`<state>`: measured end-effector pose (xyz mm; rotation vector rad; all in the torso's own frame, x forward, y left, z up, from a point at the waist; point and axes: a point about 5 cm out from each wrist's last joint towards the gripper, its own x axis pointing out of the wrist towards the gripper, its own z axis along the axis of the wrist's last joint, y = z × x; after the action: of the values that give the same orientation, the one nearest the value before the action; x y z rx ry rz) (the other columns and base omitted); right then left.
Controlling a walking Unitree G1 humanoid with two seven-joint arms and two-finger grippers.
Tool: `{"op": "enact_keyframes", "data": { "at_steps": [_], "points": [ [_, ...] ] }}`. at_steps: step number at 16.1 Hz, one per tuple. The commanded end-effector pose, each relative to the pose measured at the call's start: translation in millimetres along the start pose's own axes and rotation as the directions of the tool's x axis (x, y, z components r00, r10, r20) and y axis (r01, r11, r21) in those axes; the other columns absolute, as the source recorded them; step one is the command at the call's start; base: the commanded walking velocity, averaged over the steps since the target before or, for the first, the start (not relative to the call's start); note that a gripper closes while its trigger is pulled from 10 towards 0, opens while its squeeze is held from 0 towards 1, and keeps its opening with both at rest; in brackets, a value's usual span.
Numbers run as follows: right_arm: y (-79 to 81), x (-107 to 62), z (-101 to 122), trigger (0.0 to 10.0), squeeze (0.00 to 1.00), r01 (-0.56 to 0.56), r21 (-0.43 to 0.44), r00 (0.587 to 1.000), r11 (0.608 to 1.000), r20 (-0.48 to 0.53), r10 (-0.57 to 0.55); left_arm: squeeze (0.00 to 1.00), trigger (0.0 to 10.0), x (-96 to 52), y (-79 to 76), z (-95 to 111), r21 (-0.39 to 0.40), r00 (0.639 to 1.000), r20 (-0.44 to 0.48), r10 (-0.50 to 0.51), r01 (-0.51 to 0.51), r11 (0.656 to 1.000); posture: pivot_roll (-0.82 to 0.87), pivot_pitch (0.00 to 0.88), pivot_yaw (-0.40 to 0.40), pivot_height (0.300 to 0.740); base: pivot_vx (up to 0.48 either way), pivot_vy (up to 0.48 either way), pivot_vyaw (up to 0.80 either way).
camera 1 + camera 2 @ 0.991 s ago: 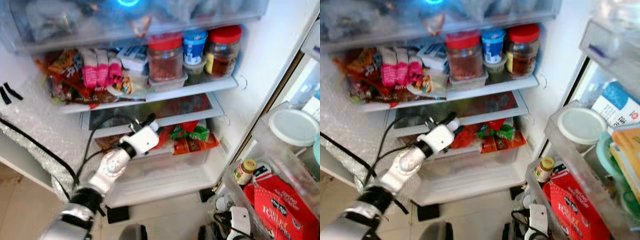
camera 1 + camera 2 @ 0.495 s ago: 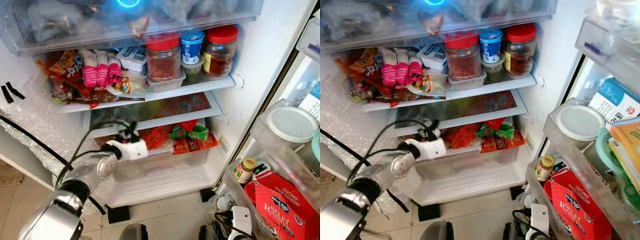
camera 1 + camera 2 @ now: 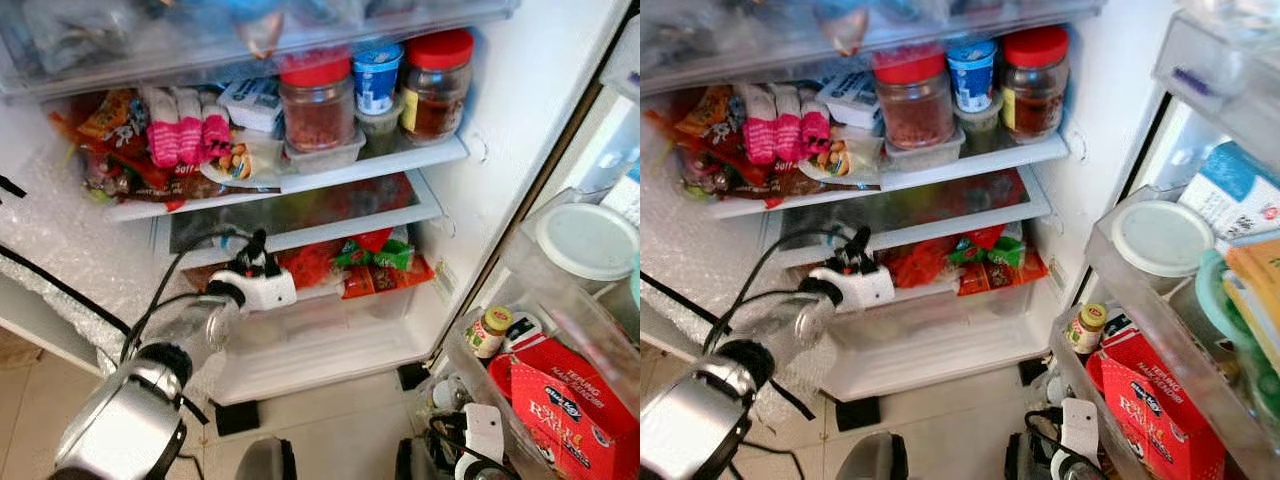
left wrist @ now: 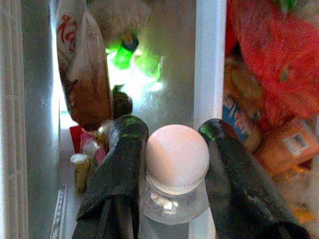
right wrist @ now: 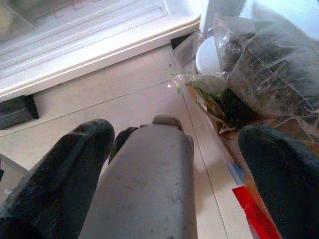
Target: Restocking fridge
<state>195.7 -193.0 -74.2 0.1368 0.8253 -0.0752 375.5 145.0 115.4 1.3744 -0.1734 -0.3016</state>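
My left gripper [image 3: 256, 262] reaches into the open fridge at the front edge of the glass shelf [image 3: 300, 215]. In the left wrist view its two black fingers [image 4: 122, 149] are shut on a clear bottle with a white cap [image 4: 177, 159], held by the neck. Ahead of the bottle lie a green bottle [image 4: 122, 55] and a brown bag [image 4: 82, 74]. My right gripper [image 5: 179, 144] hangs low over the tiled floor, open, with a grey rounded part of my body [image 5: 144, 184] between its fingers.
The upper shelf [image 3: 400, 160] carries two red-lidded jars [image 3: 318, 100], a yogurt cup [image 3: 377, 75] and pink packs [image 3: 185, 125]. Red and green packets [image 3: 375, 265] fill the drawer. The door bin [image 3: 470, 375] at the right holds a red carton [image 3: 560, 400] and a small bottle [image 3: 488, 332].
The left arm dropped and drew back to the left along the glass shelf's edge, then held there. The camera tilted slightly, shifting the fridge upward in view.
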Motion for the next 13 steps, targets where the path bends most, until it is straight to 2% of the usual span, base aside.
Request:
{"op": "enact_keyframes", "data": {
  "at_steps": [1, 6, 7, 8, 9, 10, 13],
  "points": [
    [-3.4, -15.4, -52.6, 10.0, 0.0, 0.023, 0.041, 0.984, 0.999, -0.179, -0.016, 0.0, 10.0, 2.9, 4.2, -0.2, 0.01, 1.0, -0.013, -0.005, 0.005, 1.0, -0.06, 0.248, 0.078, 0.645, 0.0, 0.0, 0.0],
    [-5.1, -18.7, -59.3, 10.0, 0.0, 0.029, 0.045, 0.983, 0.999, -0.184, -0.02, 0.0, 10.0, 12.1, 20.3, 4.1, 0.038, 0.999, -0.031, 0.041, -0.04, 0.998, -0.09, 0.263, 0.077, 0.645, 0.0, 0.0, 0.0],
    [-5.3, -19.1, -59.9, 10.0, 0.0, 0.028, 0.045, 0.983, 0.999, -0.182, -0.019, 0.0, 10.0, 14.9, 29.4, 0.4, 0.057, 0.995, -0.07, 0.068, -0.064, 0.996, -0.09, 0.265, 0.076, 0.645, 0.0, 0.0, 0.0],
    [-5.4, -19.2, -60.0, 10.0, 0.0, 0.028, 0.045, 0.983, 0.999, -0.182, -0.019, 0.11, 10.0, 15.7, 32.7, -1.1, 0.064, 0.993, -0.085, 0.077, -0.072, 0.995, -0.09, 0.265, 0.076, 0.645, 0.0, 0.0, 0.0],
    [-5.4, -19.2, -60.0, 10.0, 0.0, 0.028, 0.045, 0.983, 0.999, -0.182, -0.019, 0.11, 10.0, 15.7, 32.7, -1.1, 0.064, 0.993, -0.085, 0.077, -0.072, 0.995, -0.09, 0.265, 0.076, 0.645, 0.0, 0.0, 0.0],
    [-5.4, -19.2, -60.0, 10.0, 0.0, 0.027, 0.045, 0.983, 0.999, -0.18, -0.018, 1.0, 10.0, 17.4, 39.7, -3.1, 0.061, 0.99, -0.105, 0.096, -0.09, 0.994, -0.09, 0.266, 0.077, 0.645, 0.0, 0.0, 0.0],
    [-5.2, -18.9, -59.4, 10.0, 0.0, 0.026, 0.043, 0.983, 0.999, -0.181, -0.018, 1.0, 10.0, 18.8, 45.3, -3.2, 0.044, 0.988, -0.11, 0.112, -0.107, 0.993, -0.08, 0.265, 0.075, 0.645, 0.0, 0.0, 0.0]
  ]
}}
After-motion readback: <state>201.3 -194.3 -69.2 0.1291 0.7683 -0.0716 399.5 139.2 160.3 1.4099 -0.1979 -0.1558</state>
